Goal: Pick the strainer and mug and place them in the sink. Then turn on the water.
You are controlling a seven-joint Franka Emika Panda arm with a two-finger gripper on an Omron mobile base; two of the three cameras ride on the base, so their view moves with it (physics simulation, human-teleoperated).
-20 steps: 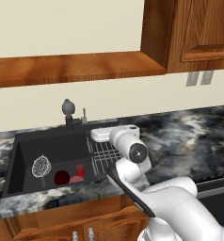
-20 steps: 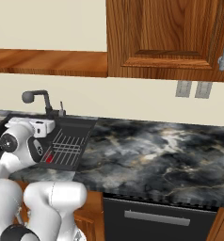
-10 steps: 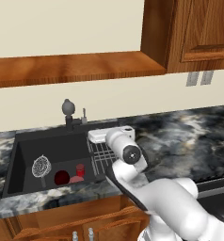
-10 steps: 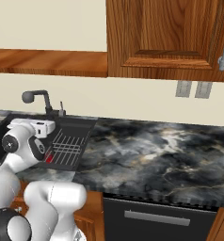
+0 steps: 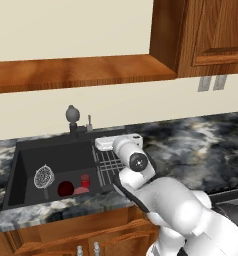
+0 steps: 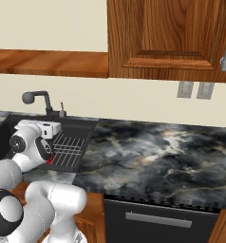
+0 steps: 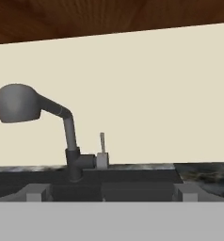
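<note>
The sink (image 5: 21, 172) is a black basin sunk in the dark marbled counter. On its floor lie the silvery mesh strainer (image 5: 43, 176) and, to its right, the dark maroon mug (image 5: 65, 188). My gripper (image 5: 113, 141) hovers over the ribbed rack (image 5: 108, 165) at the basin's right end, open and holding nothing. It points level at the back wall. In the hand view the gripper (image 7: 111, 193) faces the dark faucet (image 7: 67, 136), whose rounded head (image 7: 17, 103) is to the left and whose small upright lever (image 7: 102, 141) is just right of its base. No water runs from the spout.
A brighter red small thing (image 5: 84, 181) sits right of the mug. A wooden shelf (image 5: 81, 70) and cabinets (image 6: 167, 38) hang above the counter. Marbled counter (image 6: 153, 156) stretches right of the sink, with wall outlets (image 6: 194, 89) behind it.
My hand has shifted left over the rack, closer to the faucet. The jaws stay open. Strainer and mug have not moved.
</note>
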